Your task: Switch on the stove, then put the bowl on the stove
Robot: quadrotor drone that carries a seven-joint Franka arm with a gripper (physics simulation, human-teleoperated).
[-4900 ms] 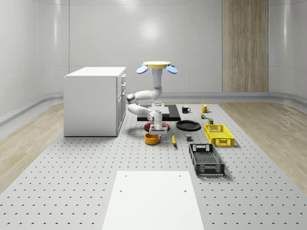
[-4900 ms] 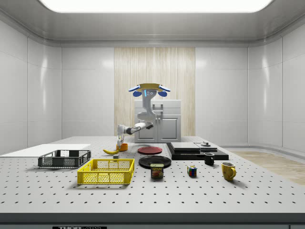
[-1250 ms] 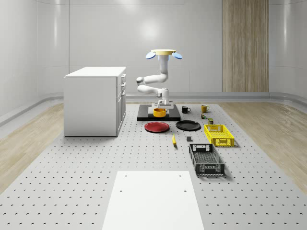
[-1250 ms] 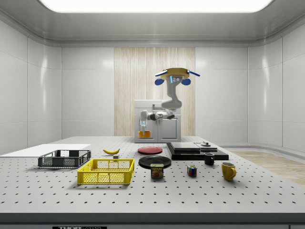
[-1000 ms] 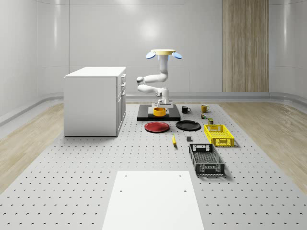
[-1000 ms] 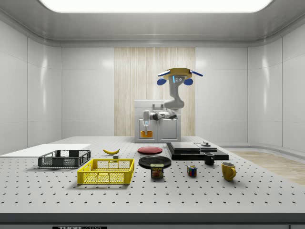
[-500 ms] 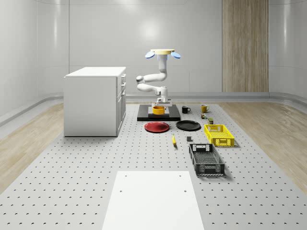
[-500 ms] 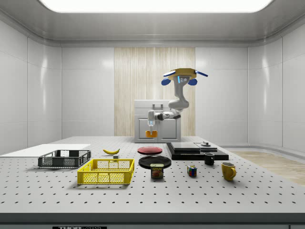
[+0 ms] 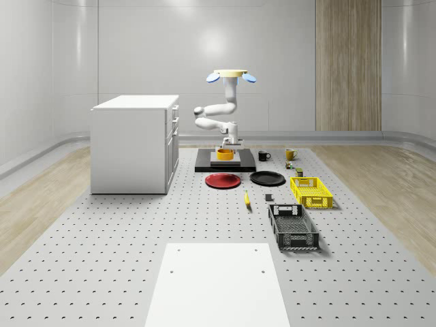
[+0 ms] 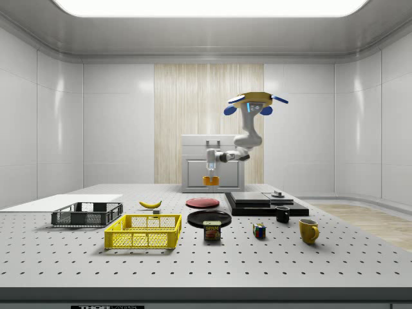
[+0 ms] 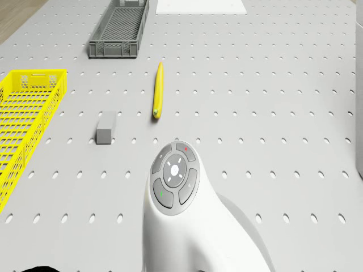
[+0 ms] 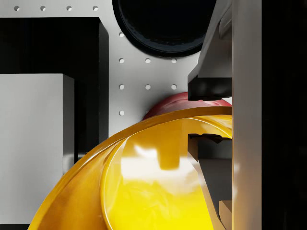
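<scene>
The orange bowl (image 9: pixel 225 155) hangs in the air, with my gripper (image 9: pixel 227 148) shut on its rim. In the side view the bowl (image 10: pixel 210 181) is just left of the black stove (image 10: pixel 264 203) and higher than its top. The wrist view shows the fingers (image 12: pixel 211 81) clamped on the bowl's wall (image 12: pixel 144 182), with the stove's grey plate (image 12: pixel 33 134) off to one side and the red plate (image 12: pixel 182 103) beneath. The drone (image 9: pixel 231 75) hovers above the stove (image 9: pixel 245 165), its arm bent down and forward. A small knob (image 10: pixel 278 194) sits on the stove.
A black plate (image 9: pixel 267 178) lies beside the red plate (image 9: pixel 223 180). A banana (image 11: pixel 158 93), a small grey block (image 11: pixel 106 126), a yellow basket (image 9: pixel 310 191) and a dark crate (image 9: pixel 293 227) lie nearer. A white cabinet (image 9: pixel 133 143) stands left; mugs (image 9: pixel 264 156) stand right of the stove.
The bowl has been lifted from the table beside the red plate. Over the last second the drone and the held bowl moved toward the side view's right, closer to the stove.
</scene>
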